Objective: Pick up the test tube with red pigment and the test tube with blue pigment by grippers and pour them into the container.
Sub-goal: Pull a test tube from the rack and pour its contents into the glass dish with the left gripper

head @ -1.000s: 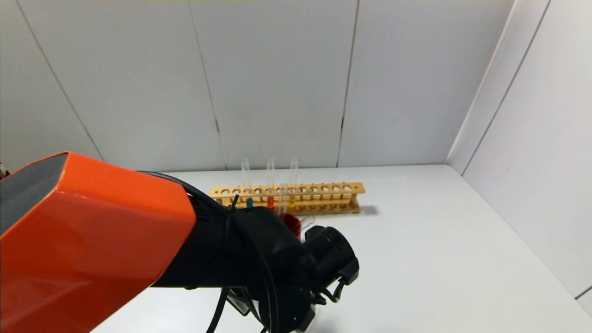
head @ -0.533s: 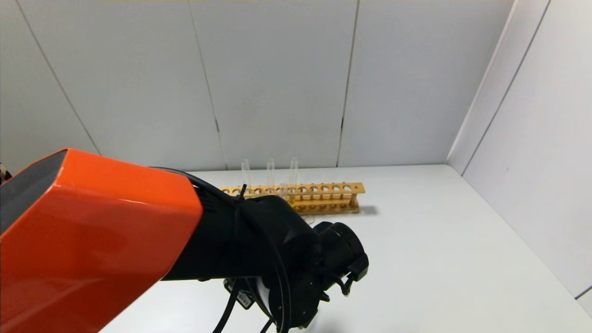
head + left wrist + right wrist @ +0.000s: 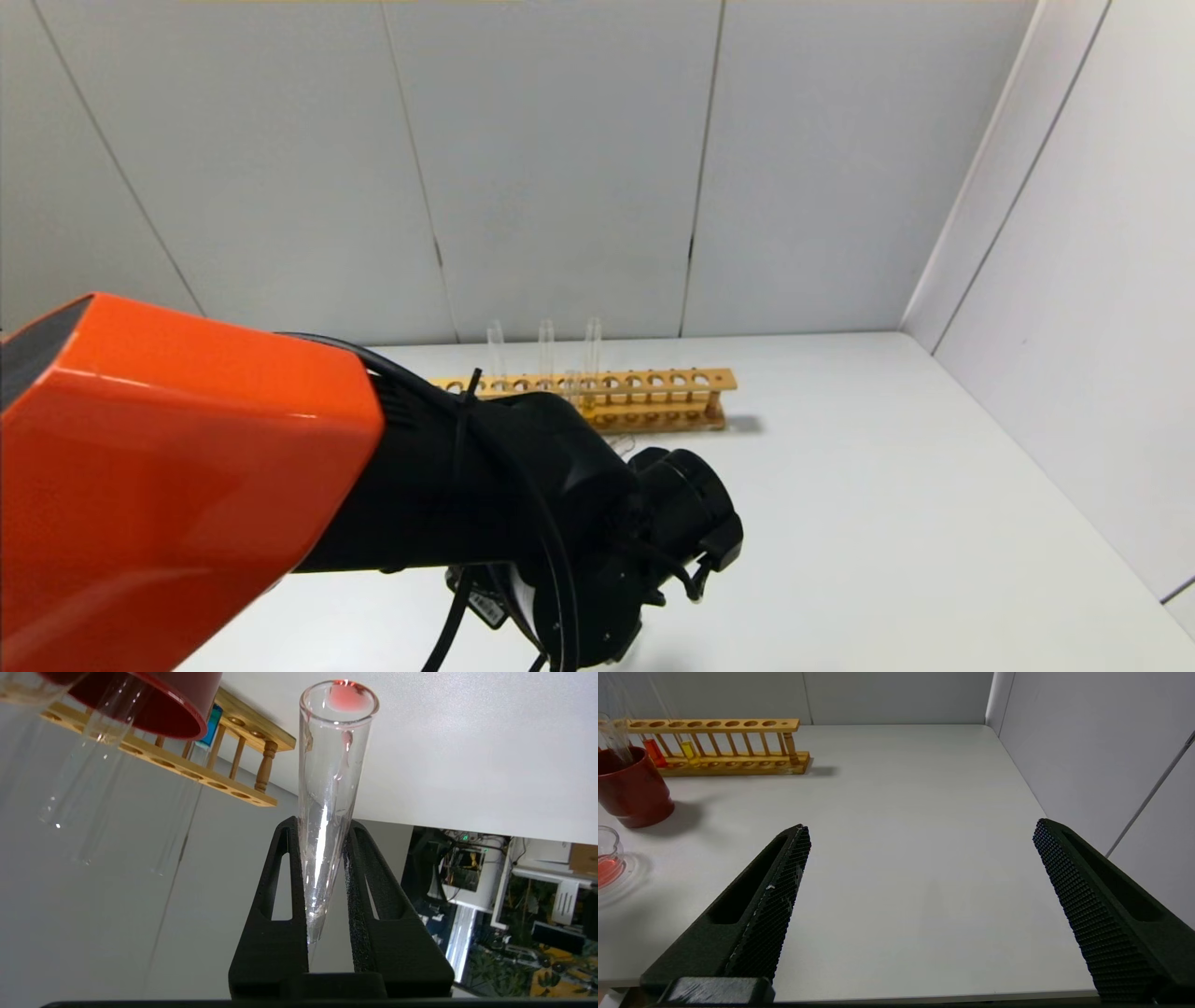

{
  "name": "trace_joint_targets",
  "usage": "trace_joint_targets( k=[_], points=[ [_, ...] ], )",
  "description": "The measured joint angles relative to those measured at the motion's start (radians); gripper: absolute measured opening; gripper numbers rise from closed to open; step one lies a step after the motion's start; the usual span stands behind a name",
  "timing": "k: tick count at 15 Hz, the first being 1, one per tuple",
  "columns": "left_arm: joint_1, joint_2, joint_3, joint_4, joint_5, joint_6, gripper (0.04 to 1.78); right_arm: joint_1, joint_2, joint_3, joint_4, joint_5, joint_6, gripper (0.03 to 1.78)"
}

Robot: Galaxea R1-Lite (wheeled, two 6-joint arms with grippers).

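My left gripper (image 3: 322, 823) is shut on the test tube with red pigment (image 3: 334, 765) and holds it tipped mouth-down above the table. The tube is almost drained; a red streak clings inside and red shows at its mouth. The container (image 3: 614, 844), a low clear glass cup with red liquid in it, shows at the edge of the right wrist view; in the head view my left arm (image 3: 187, 467) hides it. The test tube with blue pigment (image 3: 214, 718) stands in the wooden rack (image 3: 187, 760). My right gripper (image 3: 922, 828) is open and empty over bare table.
A dark red cup (image 3: 630, 788) with empty tubes in it stands between the container and the rack (image 3: 714, 746). The rack also holds a red tube (image 3: 654, 751) and a yellow tube (image 3: 689, 751). White walls close the back and right of the table (image 3: 887, 523).
My left wrist has shifted a little up, and now covers the dark red cup and the rack's left end in the head view.
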Motion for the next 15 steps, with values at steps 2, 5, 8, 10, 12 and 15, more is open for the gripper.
trace_joint_targets(
  k=[2, 5, 8, 10, 12, 15],
  points=[
    [0.0, -0.027, 0.017, 0.0, -0.005, -0.011, 0.3, 0.0, 0.0, 0.0, 0.0, 0.0, 0.0, 1.74],
    [-0.01, -0.043, 0.034, -0.004, -0.004, -0.01, 0.3, 0.0, 0.0, 0.0, 0.001, 0.0, 0.0, 1.74],
    [-0.01, -0.054, 0.034, -0.003, -0.003, -0.011, 0.3, 0.0, 0.0, 0.0, 0.0, 0.0, 0.0, 1.74],
    [-0.01, -0.057, 0.037, -0.001, 0.001, -0.009, 0.3, 0.0, 0.0, 0.0, 0.0, 0.0, 0.0, 1.74],
    [-0.014, -0.047, 0.037, 0.0, 0.004, -0.003, 0.3, 0.0, 0.0, 0.0, 0.0, 0.0, 0.0, 1.74],
    [-0.023, -0.019, 0.02, 0.003, 0.029, 0.004, 0.3, 0.0, 0.0, 0.0, 0.0, 0.0, 0.0, 1.74]
  ],
)
